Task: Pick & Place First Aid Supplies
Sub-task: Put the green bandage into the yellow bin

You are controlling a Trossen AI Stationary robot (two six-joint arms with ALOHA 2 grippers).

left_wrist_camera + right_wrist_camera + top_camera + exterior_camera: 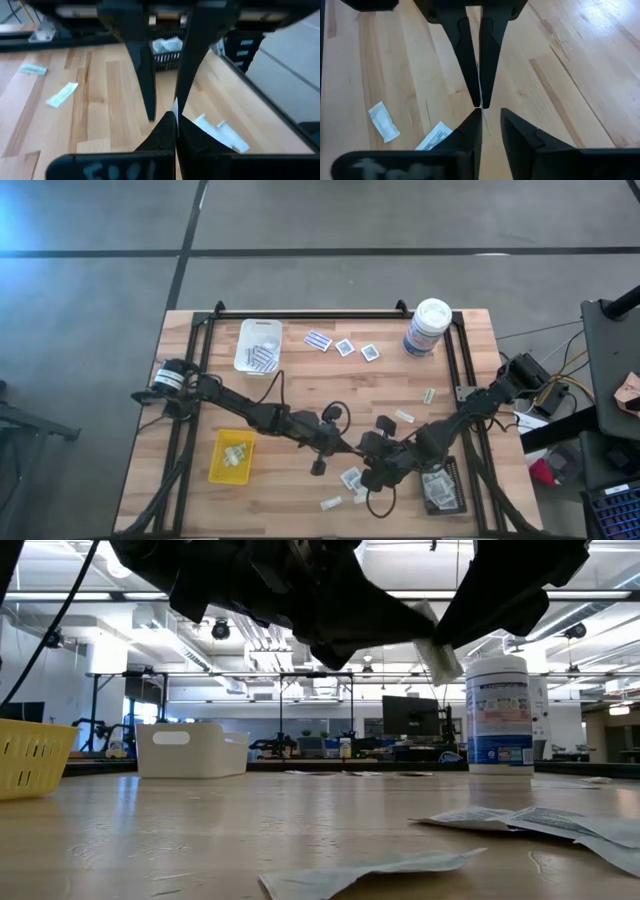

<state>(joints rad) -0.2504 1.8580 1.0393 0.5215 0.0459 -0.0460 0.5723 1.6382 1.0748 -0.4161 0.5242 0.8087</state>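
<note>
A thin white packet (480, 95) hangs edge-on between the two grippers, above the front middle of the table (300, 360). The left gripper (476, 102) has its fingers pinched together on it. The right gripper (491, 116) meets it tip to tip, with a narrow gap between its fingers (the packet's edge runs down into that gap, though whether either finger touches it is hard to tell). In the low view the packet (437, 660) shows as a pale tilted flap under the dark arms.

On the wood just beneath lie more packets (351, 478), with a small strip (331, 503) near the front edge. Beside them to the right sits a black tray (440, 490) holding white packets, partly covered by the right arm. A yellow tray (232, 457) sits front left and a white tray (258, 345) back left, both with supplies inside. Three square packets (344, 347) lie in a row at the back, next to a white canister (427, 328). Two pale strips (404, 417) lie on the right side.

The arms cross most of the table's middle, hiding what lies under them.
</note>
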